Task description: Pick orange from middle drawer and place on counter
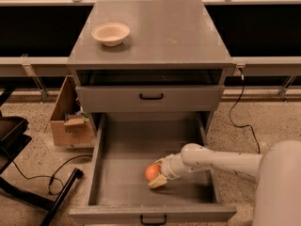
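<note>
The orange [152, 172] lies on the floor of the open middle drawer [122, 149], near its front centre. My gripper [156, 173] reaches into the drawer from the right on a white arm, and its pale fingers [157, 182] sit around the orange's right side, one behind it and one in front. The orange still rests on the drawer floor. The counter [174, 34] is the flat grey cabinet top above, at the back of the view.
A beige bowl [110, 33] stands on the counter's left side. The upper drawer front [150, 98] with a black handle is closed above the open drawer. A cardboard box [70, 121] and cables lie on the floor at left; a black chair base is at far left.
</note>
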### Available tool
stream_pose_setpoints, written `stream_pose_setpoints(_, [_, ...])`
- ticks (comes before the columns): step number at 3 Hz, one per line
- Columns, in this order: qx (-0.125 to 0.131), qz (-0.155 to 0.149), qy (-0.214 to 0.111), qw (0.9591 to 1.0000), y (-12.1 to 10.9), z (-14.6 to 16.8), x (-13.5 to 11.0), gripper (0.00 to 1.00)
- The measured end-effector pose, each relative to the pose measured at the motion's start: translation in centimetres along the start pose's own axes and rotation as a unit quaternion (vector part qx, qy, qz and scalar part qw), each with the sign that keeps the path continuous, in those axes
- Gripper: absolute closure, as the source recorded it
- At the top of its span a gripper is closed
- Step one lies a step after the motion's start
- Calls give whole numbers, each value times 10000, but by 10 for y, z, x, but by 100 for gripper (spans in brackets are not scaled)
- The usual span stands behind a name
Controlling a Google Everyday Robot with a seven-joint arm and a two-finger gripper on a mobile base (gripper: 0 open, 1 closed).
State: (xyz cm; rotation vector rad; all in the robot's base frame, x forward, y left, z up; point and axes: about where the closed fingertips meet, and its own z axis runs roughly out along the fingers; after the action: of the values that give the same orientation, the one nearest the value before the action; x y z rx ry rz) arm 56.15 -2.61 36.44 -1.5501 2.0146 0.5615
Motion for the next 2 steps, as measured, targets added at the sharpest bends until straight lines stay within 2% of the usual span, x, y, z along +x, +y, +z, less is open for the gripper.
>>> stream_pose_setpoints(1, [-2, 3, -3, 10000, 0, 0, 0, 81])
stream_pose_setpoints(2, [-3, 3, -3, 10000, 0, 0, 0, 100])
